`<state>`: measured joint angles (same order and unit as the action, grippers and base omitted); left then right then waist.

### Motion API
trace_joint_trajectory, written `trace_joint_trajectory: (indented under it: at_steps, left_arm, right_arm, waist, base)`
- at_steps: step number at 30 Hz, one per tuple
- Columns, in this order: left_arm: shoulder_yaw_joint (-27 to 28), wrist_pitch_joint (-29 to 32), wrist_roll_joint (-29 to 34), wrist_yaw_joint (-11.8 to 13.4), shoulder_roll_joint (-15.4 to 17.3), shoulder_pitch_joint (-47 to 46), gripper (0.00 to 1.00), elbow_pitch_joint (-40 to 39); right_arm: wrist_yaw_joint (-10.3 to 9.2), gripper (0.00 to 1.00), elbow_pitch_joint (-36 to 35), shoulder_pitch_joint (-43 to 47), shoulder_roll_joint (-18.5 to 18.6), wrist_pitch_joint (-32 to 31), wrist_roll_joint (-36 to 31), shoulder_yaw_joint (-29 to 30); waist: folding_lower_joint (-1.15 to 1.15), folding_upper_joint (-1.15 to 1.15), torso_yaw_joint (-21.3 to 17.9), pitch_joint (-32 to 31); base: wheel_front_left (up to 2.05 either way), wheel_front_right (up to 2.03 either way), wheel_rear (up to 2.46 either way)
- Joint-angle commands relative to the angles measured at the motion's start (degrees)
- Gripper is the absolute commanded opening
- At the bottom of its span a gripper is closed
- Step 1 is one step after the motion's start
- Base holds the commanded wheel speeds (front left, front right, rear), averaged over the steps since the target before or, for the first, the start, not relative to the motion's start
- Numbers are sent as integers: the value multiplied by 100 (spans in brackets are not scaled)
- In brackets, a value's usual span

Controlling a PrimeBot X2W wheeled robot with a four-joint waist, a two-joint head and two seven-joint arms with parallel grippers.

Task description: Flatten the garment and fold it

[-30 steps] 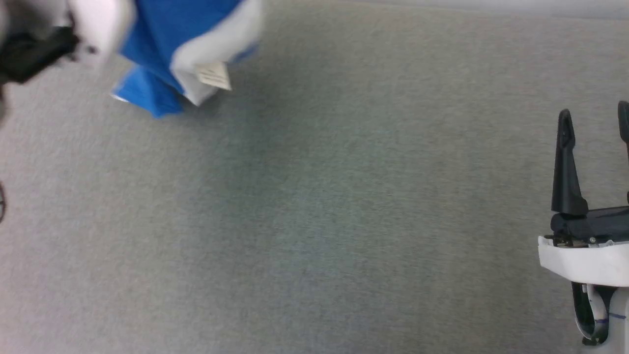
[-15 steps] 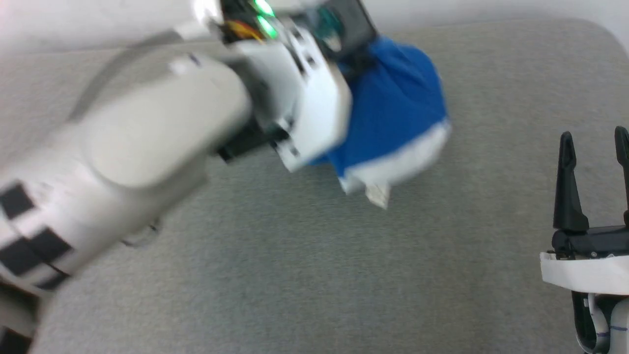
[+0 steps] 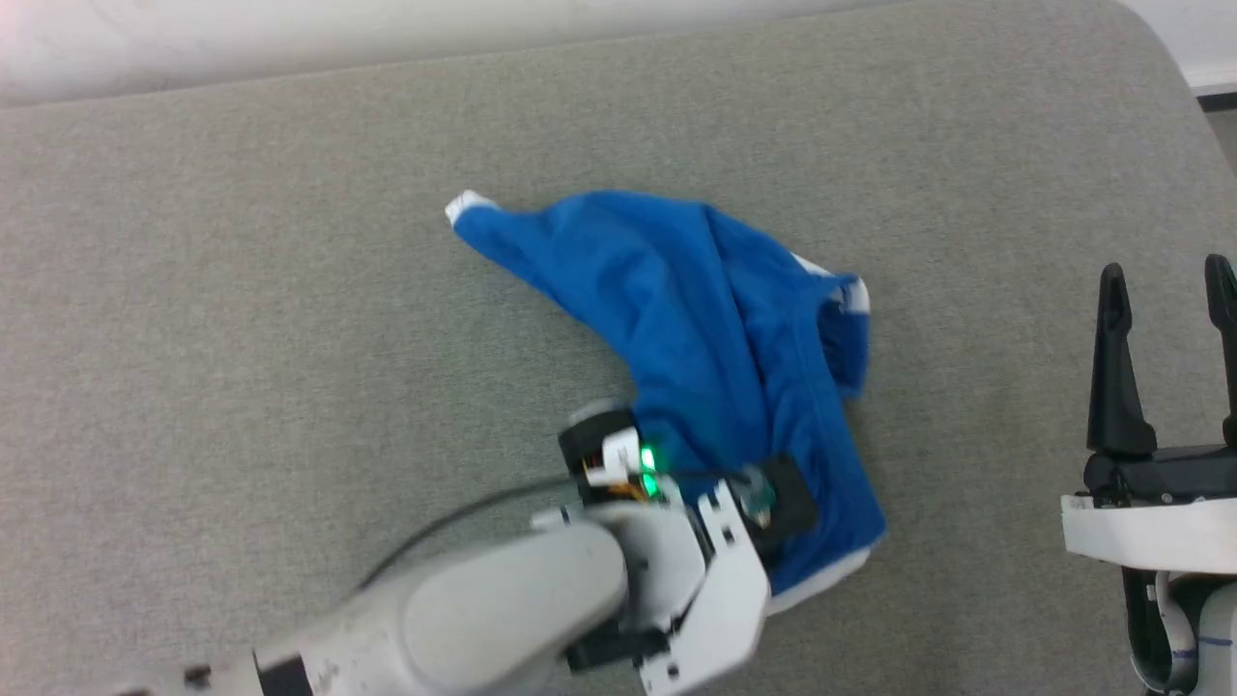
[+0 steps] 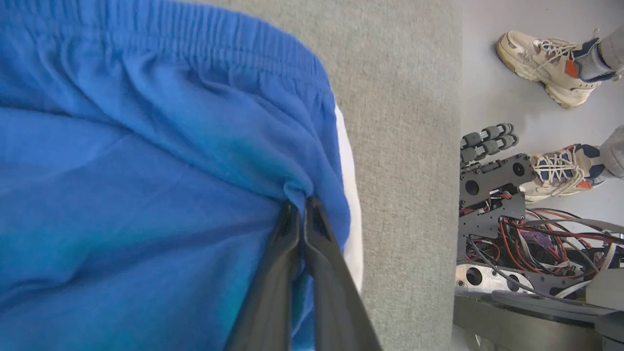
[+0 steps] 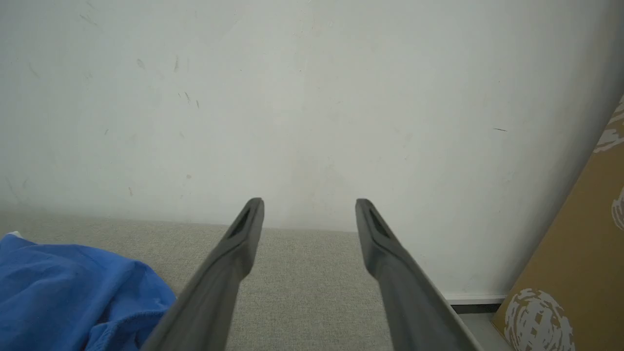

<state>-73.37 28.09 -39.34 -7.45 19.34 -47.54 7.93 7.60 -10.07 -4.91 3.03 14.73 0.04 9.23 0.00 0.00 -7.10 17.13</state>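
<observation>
The shorts point(image 3: 696, 319) lie crumpled on the grey table point(image 3: 242, 338), a little right of the middle in the head view, well inside its edges. They are bunched into a curved heap, blue side up. One narrow end runs out to the upper left, where a bit of white hem point(image 3: 469, 205) shows. The broad end lies nearer the robot, with a white stripe point(image 3: 821, 585) peeking out along its lower edge. The left arm point(image 3: 503, 609) reaches in from the lower left and covers part of that near end. In the left wrist view the left gripper point(image 4: 303, 202) has its two fingers pressed together on a small pinch of blue cloth, just beside the stripe and not far below the gathered waistband point(image 4: 195, 34). The cloth puckers at the fingertips. To the right of it is a strip of bare table, then the table edge. Past the edge are pale floor point(image 4: 492, 73), two shoes point(image 4: 546, 63) of a person standing there, and a dark base point(image 4: 507, 224) full of wires. The right gripper point(image 3: 1166, 269) stands at the right side of the head view with its fingers wide apart and nothing between them, clear of the shorts. Its own view looks over the table to a white wall point(image 5: 312, 97), with cardboard point(image 5: 575, 253) leaning at the right.
</observation>
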Motion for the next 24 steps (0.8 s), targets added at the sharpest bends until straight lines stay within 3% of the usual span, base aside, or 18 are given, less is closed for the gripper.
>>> trace_joint_trajectory:
  at_steps: [1, 4, 7, 8, 13, 16, 18, 20, 24]
  left_arm:
    - [3, 64, 69, -3, -40, 133, 0, -40]
    - [3, 208, 110, -3, -116, 455, 0, -79]
    - [3, -114, 150, -3, -152, 463, 3, 34]
    - [2, -414, 207, -3, -168, 401, 100, 106]
    - [45, -2139, 487, -2, -309, 93, 100, 804]
    - [302, -3020, 629, 190, -481, 101, 100, 1062]
    - [446, -3543, 834, 456, -534, 76, 100, 1130]
    - [699, -4036, 1008, 886, -570, 107, 100, 1136]
    - [1318, -4295, 1388, 1804, -493, 303, 100, 864]
  right_arm:
    - [-11, 100, 17, -93, -15, 27, 2, 12]
    - [-11, 100, 44, -104, -15, 27, -44, 16]
    - [-11, 100, 60, -59, -15, 27, -98, 7]
    - [-11, 100, 66, -31, -15, 27, -113, 13]
    - [-11, 100, 80, 168, -15, 27, -175, 67]
    - [-11, 100, 70, 306, -15, 27, -207, 103]
    - [-11, 100, 68, 373, -15, 27, -227, 119]
    - [-11, 100, 61, 410, -15, 27, -230, 115]
    - [-11, 100, 1, 461, -15, 27, -217, 102]
  waist:
    - [0, 0, 52, 18]
    - [0, 0, 153, -36]
    - [0, 0, 261, -159]
    - [0, 0, 301, -219]
    - [0, 0, 491, -566]
    - [0, 0, 613, -748]
    - [0, 0, 688, -843]
    - [0, 0, 742, -912]
    - [0, 0, 825, -1001]
  base:
    - [0, 0, 0]
    - [0, 0, 0]
    - [0, 0, 0]
    - [0, 0, 0]
    - [0, 0, 0]
    - [0, 0, 0]
    - [0, 0, 0]
    - [0, 0, 0]
    - [0, 0, 0]
